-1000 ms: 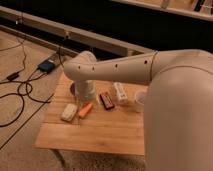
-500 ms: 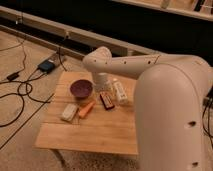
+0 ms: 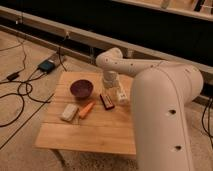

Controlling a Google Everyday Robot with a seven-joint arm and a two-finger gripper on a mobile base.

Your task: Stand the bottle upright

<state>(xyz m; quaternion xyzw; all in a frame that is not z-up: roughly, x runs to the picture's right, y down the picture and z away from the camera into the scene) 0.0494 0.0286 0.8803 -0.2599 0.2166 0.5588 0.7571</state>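
I can't tell if the gripper (image 3: 110, 83) is open or closed; it has swung from the purple bowl (image 3: 81, 88) to just beside the bottle (image 3: 121, 95), near the tabletop's (image 3: 90, 135) far edge. The bottle lies unmoved on its side, so I judge grasping comes next.

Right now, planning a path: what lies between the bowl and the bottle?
Camera view: a dark bar lies between bowl and bottle; the gripper hangs just behind that stretch.

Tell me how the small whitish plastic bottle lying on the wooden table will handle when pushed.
The small whitish plastic bottle lies on its side, so it may roll if nudged. Small and plastic-looking, it is probably light and could skid. The gripper hangs close to it, over the wooden table.
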